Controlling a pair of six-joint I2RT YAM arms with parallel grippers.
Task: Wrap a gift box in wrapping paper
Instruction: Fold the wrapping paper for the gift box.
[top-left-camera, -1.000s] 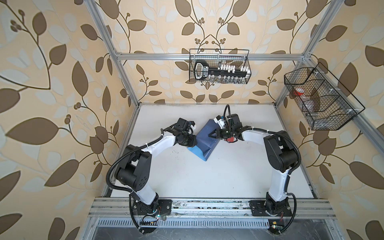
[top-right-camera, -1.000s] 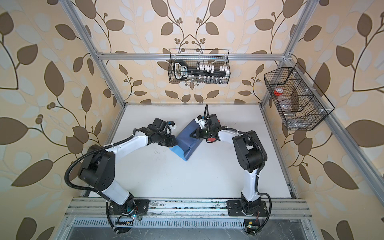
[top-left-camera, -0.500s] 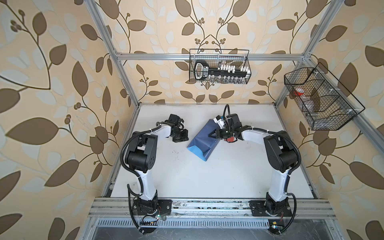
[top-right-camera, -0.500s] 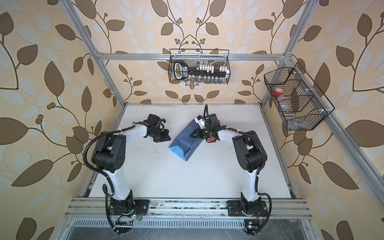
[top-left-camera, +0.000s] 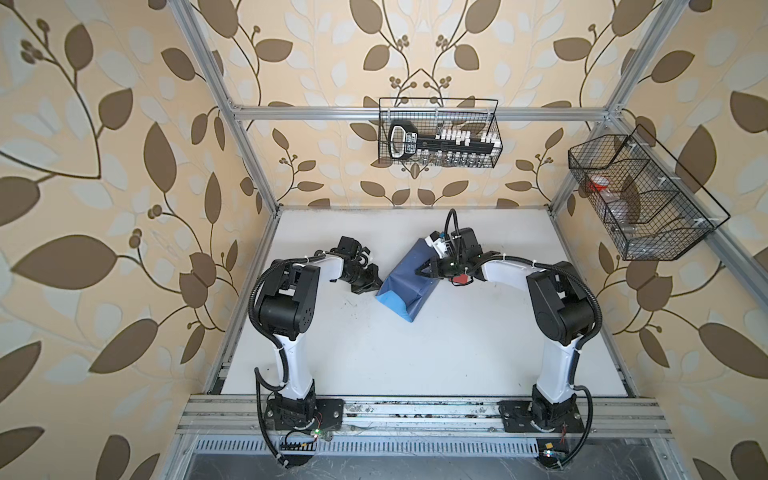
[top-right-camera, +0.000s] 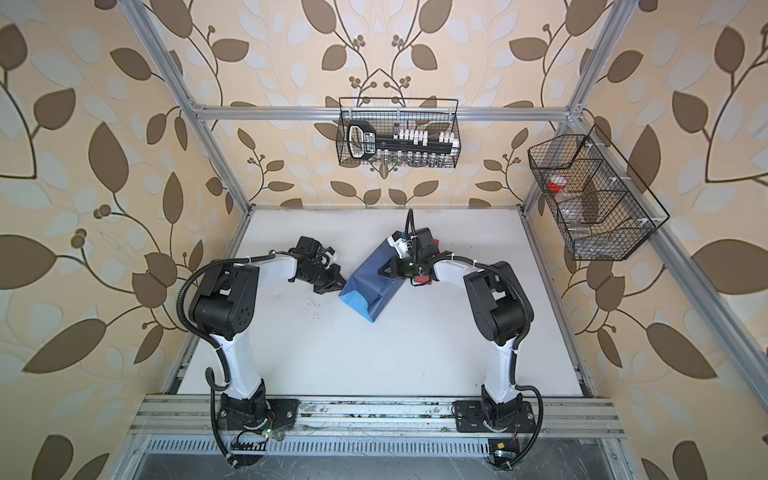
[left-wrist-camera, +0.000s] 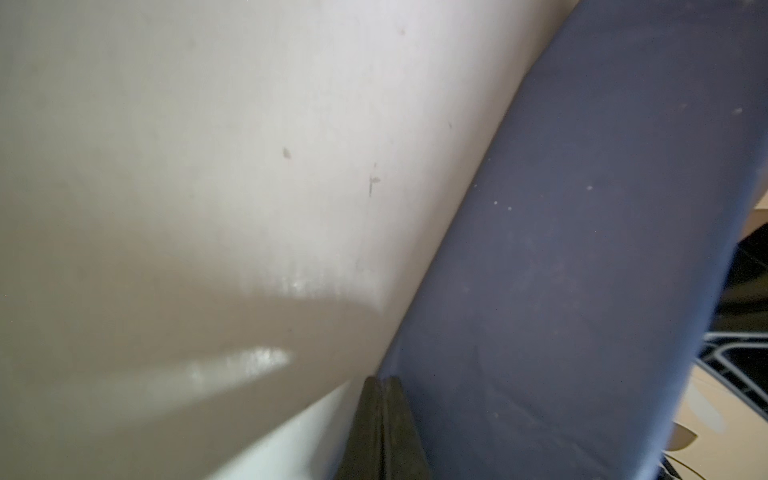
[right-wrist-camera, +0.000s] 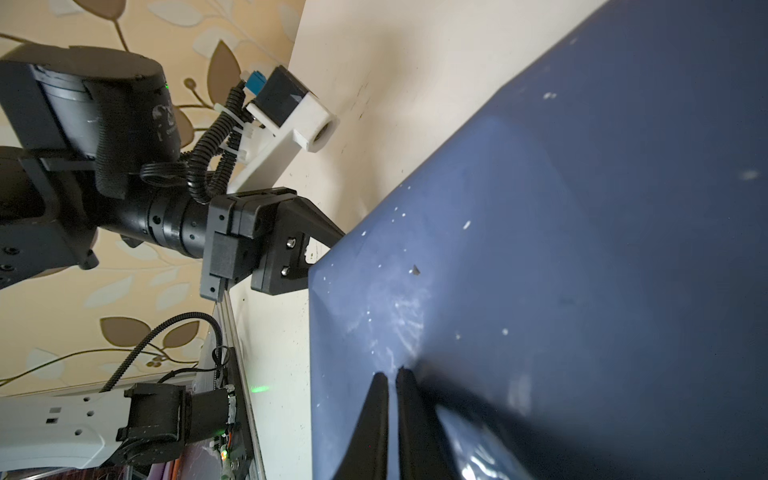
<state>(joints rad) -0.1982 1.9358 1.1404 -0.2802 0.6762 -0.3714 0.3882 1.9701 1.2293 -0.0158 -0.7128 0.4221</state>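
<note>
Wrapping paper (top-left-camera: 405, 284) lies folded into a slanted packet toward the back middle of the white table (top-left-camera: 415, 353). Its dark slate face is up and a light blue strip shows along its near left edge. The gift box cannot be made out apart from it. The left gripper (top-left-camera: 371, 279) has its fingers pressed together on nothing, with the tips low at the packet's left edge. The right gripper (top-left-camera: 420, 272) stands over the packet's top, its fingers (right-wrist-camera: 376, 399) closed to a thin slit and their tips on the dark paper. Whether paper is nipped between them I cannot tell. A red object (top-left-camera: 459, 279) peeks out beneath the right arm.
</note>
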